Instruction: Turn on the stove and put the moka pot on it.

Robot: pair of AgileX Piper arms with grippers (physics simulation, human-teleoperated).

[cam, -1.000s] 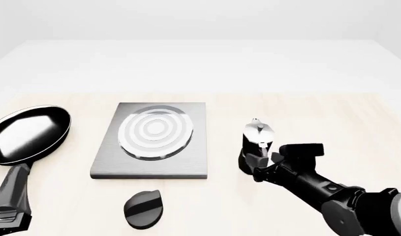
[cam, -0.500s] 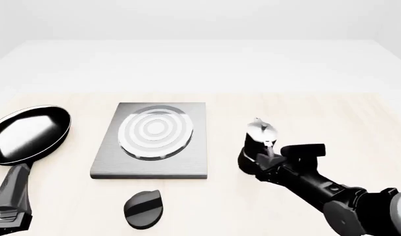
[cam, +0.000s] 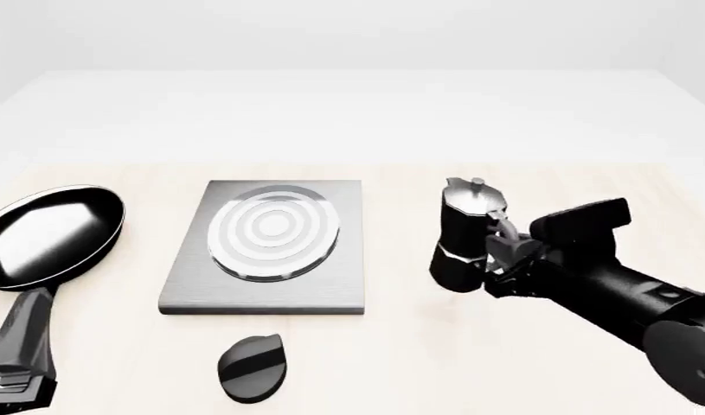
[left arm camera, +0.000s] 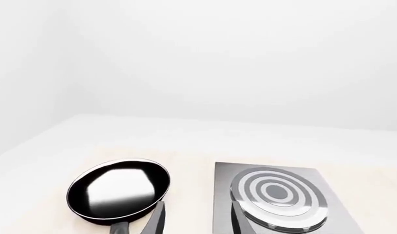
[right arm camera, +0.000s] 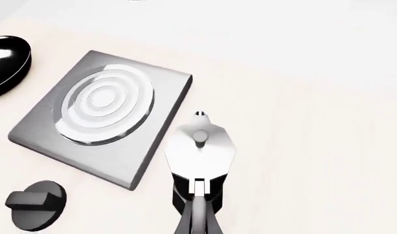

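The moka pot (cam: 462, 229), black and faceted with a silvery lid, stands upright to the right of the stove. My right gripper (cam: 499, 251) is shut on its side handle, coming in from the right. From the right wrist camera I look down on the moka pot's lid (right arm camera: 199, 146), with the handle running back toward the camera. The stove (cam: 329, 285) is a grey plate with a silver ring burner (cam: 272, 229), also seen as the stove (right arm camera: 167, 90) and the stove (left arm camera: 223, 195). Its black oval knob (cam: 252, 367) lies in front of the plate; the knob (right arm camera: 34, 204) shows too. My left gripper is out of view.
A black frying pan (cam: 47, 233) lies left of the stove, its handle pointing toward the near edge. The frying pan (left arm camera: 117, 187) and frying pan (right arm camera: 7, 61) also show in the wrist views. Plain white tabletop (cam: 629, 199) stretches right of the pot.
The right gripper has raised the moka pot and carried it slightly right and away from the near edge. Stove, knob and pan have not moved.
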